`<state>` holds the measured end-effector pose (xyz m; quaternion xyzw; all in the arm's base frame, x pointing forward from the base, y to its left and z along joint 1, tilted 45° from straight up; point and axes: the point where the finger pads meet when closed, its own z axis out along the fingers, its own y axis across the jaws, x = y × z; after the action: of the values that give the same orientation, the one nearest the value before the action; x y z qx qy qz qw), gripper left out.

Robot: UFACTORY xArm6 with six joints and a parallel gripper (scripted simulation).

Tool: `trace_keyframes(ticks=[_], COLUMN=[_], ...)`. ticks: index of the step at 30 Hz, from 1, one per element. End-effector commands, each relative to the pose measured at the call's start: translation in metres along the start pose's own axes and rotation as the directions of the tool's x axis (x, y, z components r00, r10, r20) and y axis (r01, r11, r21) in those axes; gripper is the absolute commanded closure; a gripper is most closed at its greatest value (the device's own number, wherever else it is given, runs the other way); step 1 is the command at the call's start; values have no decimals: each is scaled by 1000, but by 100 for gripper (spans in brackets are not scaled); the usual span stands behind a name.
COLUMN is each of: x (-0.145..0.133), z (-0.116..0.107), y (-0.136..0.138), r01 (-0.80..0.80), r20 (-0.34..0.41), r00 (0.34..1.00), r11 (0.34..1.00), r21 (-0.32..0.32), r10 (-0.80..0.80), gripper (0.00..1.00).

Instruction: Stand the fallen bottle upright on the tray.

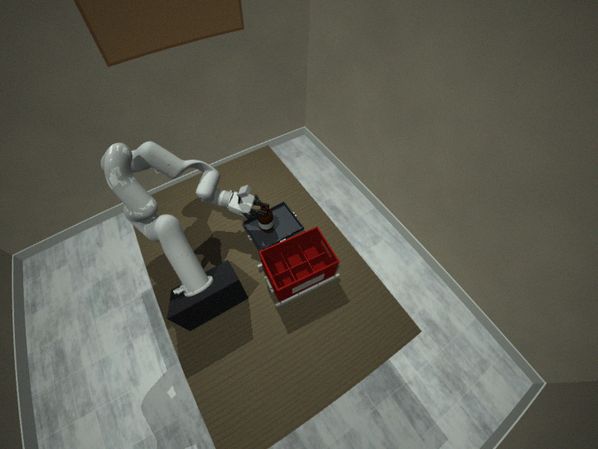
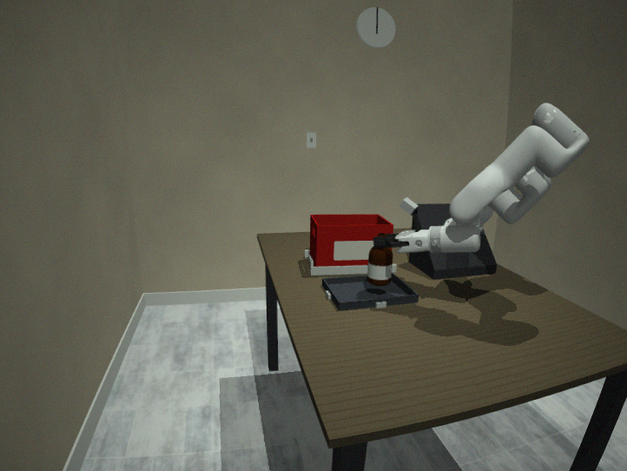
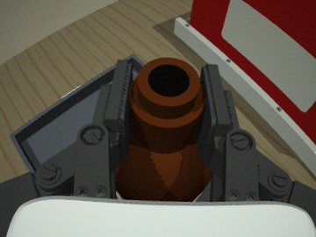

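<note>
perhaps a lab: table-mounted robot arm [image 1: 180, 251] [image 2: 506, 162]

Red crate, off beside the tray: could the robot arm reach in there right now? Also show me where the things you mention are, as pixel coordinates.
Probably not yet: its fingers [image 1: 264, 209] [image 2: 387, 240] are clamped on the brown bottle [image 1: 265, 219] [image 2: 379, 261] [image 3: 167, 136], though the crate's [image 1: 309, 285] [image 2: 324, 238] [image 3: 204, 19] top looks open.

A round pale clock [image 2: 376, 27] above a small switch plate [image 2: 306, 140] on the wall.
</note>
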<state>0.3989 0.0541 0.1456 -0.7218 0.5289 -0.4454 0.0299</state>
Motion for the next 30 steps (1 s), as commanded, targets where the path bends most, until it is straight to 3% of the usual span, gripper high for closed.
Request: trace_keyframes(ticks=[1,30], x=[-5,-27], z=[1,5], y=[-1,-1], r01=[-2,-2], r20=[-2,-2], r00=[1000,1000], r11=[1000,1000], r21=[1,1], r10=[2,2], gripper=[100,100])
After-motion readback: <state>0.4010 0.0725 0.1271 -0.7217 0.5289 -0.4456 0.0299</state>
